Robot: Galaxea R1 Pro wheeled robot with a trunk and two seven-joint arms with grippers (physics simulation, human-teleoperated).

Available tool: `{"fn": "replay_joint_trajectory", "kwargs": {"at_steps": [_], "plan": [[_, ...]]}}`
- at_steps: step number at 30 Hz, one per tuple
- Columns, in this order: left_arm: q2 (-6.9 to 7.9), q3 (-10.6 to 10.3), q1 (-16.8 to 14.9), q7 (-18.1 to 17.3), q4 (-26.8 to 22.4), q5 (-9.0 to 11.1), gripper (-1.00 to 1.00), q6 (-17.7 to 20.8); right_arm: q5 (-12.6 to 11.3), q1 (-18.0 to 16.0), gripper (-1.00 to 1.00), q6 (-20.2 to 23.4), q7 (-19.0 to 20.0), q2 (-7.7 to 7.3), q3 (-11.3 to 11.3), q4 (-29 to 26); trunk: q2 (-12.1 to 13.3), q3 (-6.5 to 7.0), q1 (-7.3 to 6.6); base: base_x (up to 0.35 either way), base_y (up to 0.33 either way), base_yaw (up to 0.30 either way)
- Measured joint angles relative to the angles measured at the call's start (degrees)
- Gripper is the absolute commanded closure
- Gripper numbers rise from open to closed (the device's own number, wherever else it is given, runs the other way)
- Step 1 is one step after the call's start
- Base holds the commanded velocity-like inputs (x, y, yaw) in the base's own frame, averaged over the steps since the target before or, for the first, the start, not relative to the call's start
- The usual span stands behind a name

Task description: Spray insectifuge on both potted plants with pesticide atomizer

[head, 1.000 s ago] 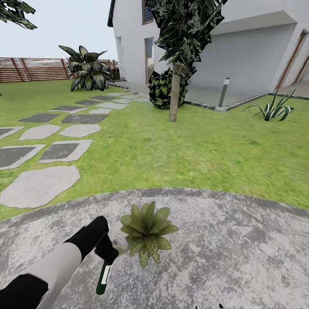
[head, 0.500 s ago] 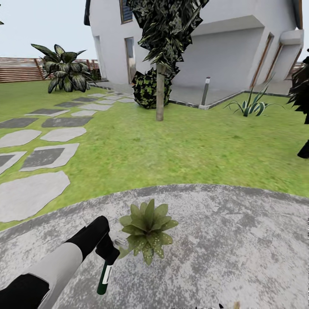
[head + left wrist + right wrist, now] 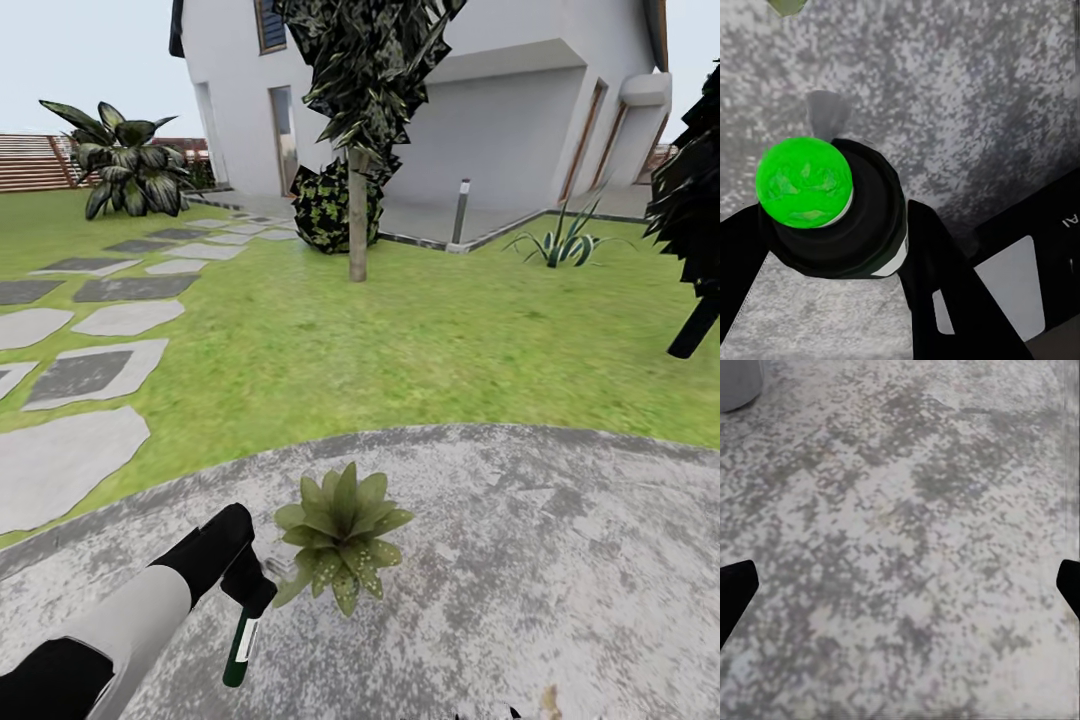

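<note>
Holding the pesticide atomizer [image 3: 241, 638] beside potted plant [image 3: 340, 533].

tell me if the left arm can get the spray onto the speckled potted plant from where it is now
Probably yes. The left gripper holds the pesticide atomizer right beside the potted plant on the patio, with nothing between them. Whether the nozzle faces the leaves is unclear.
</note>
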Motion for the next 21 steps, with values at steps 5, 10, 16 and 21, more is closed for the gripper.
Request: {"fn": "replay_joint_trajectory", "kwargs": {"at_steps": [5, 10, 16, 21], "plan": [[0.00, 0.07, 0.00, 0.00, -0.08, 0.01, 1.00, 0.04, 0.00, 0.00, -1.00, 0.00, -0.01, 0.00, 0.00, -0.01, 0.00, 0.00, 0.00, 0.000, 0.030, -0.296], [0.25, 0.23, 0.00, 0.00, -0.10, -0.01, 1.00, 0.15, -0.01, -0.01, -1.00, 0.02, -0.01, 0.00, 0.00, 0.00, 0.00, 0.00, 0.00, 0.000, 0.273, -0.169], [0.19, 0.16, 0.00, 0.01, -0.10, 0.01, 1.00, 0.16, -0.01, -0.01, -1.00, 0.02, 0.01, 0.00, 0.00, 0.00, 0.00, 0.00, 0.00, 0.000, 0.305, -0.004], [0.19, 0.23, 0.00, 0.01, -0.10, 0.01, 1.00, 0.16, 0.00, -0.01, -1.00, 0.02, 0.01, 0.01, 0.01, 0.04, 0.00, 0.00, 0.00, 0.000, 0.306, 0.000]]}}
